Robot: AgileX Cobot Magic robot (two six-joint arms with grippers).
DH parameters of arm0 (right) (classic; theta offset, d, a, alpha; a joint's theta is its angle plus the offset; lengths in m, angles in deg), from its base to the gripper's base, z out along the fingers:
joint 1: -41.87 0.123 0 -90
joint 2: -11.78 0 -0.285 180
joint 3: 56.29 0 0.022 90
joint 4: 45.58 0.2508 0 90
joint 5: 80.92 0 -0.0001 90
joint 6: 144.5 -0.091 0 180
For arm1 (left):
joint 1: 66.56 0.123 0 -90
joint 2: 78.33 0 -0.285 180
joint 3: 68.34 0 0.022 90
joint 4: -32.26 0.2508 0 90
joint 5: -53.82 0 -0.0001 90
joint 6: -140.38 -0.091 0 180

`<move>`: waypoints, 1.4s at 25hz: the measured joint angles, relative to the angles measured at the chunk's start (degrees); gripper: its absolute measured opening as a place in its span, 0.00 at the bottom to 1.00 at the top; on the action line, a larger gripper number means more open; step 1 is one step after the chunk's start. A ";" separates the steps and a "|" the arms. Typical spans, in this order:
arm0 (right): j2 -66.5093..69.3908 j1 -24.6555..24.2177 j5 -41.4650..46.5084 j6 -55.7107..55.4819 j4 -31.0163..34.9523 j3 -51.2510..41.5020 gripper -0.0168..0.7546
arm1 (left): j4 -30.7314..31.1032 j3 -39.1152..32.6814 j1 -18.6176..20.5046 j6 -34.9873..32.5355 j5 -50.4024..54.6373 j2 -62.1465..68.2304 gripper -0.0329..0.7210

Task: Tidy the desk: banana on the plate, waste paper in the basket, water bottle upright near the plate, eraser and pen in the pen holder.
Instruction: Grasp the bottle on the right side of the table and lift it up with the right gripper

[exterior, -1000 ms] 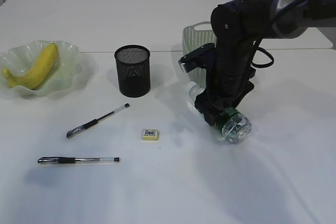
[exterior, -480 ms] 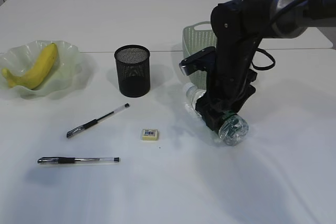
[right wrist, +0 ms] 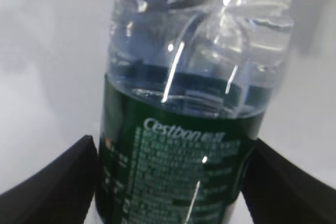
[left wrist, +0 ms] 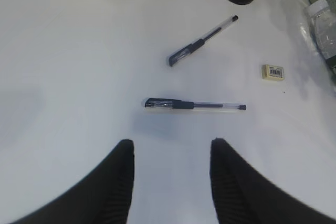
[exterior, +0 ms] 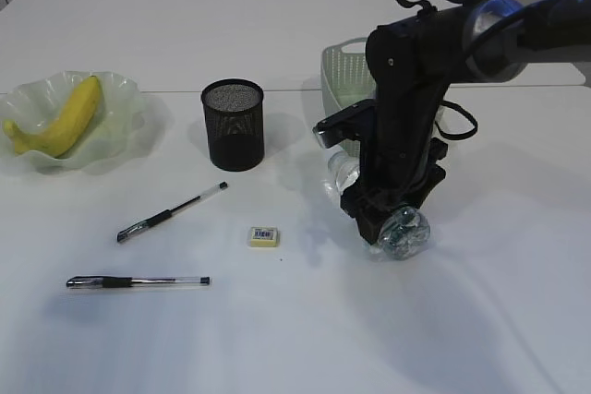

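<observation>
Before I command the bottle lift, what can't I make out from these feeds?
- Basket: exterior view, arm covers most of it; waste paper inside can't be confirmed.
- Water bottle: right wrist view, cap cut off by the frame; exterior view, right pincer covers its middle.
- Eraser: label print too small.

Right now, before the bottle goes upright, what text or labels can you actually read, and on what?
"Cestbon" in white on the green label of the water bottle, right wrist view.
Small white print below it on the same label: too blurred to read.
Barcode sticker on the eraser: digits too small to read.
Both pens: no readable markings.
</observation>
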 joint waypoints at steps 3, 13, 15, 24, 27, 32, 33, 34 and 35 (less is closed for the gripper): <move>0.00 0.00 -0.10 0.00 0.03 0.00 0.81 | 0.00 0.00 0.00 0.00 -0.23 0.00 0.49; 0.58 0.00 0.46 0.13 0.72 0.10 0.62 | 0.00 0.00 0.00 0.00 -0.35 0.00 0.49; 0.58 0.00 0.60 0.13 0.83 0.10 0.57 | 0.00 0.00 0.00 0.00 -0.35 0.00 0.49; 0.08 0.00 0.86 -0.49 0.91 -0.01 0.54 | 0.00 0.00 0.00 0.00 -0.35 0.00 0.49; -0.49 0.00 1.34 -0.61 1.16 -0.24 0.53 | 0.00 0.00 0.00 0.00 -0.35 0.00 0.49; -2.79 0.00 2.11 -0.72 1.84 -0.24 0.53 | 0.00 0.00 0.00 0.00 -0.35 0.00 0.49; -3.33 0.00 2.25 -0.72 2.13 -0.24 0.53 | 0.00 0.00 0.00 0.00 -0.35 0.00 0.49; -3.88 0.00 2.51 -0.72 2.44 -0.24 0.53 | 0.00 0.00 0.00 0.00 -0.35 0.00 0.49; -4.37 0.00 2.73 -0.72 2.77 -0.24 0.53 | 0.00 0.00 0.00 0.00 -0.35 0.00 0.49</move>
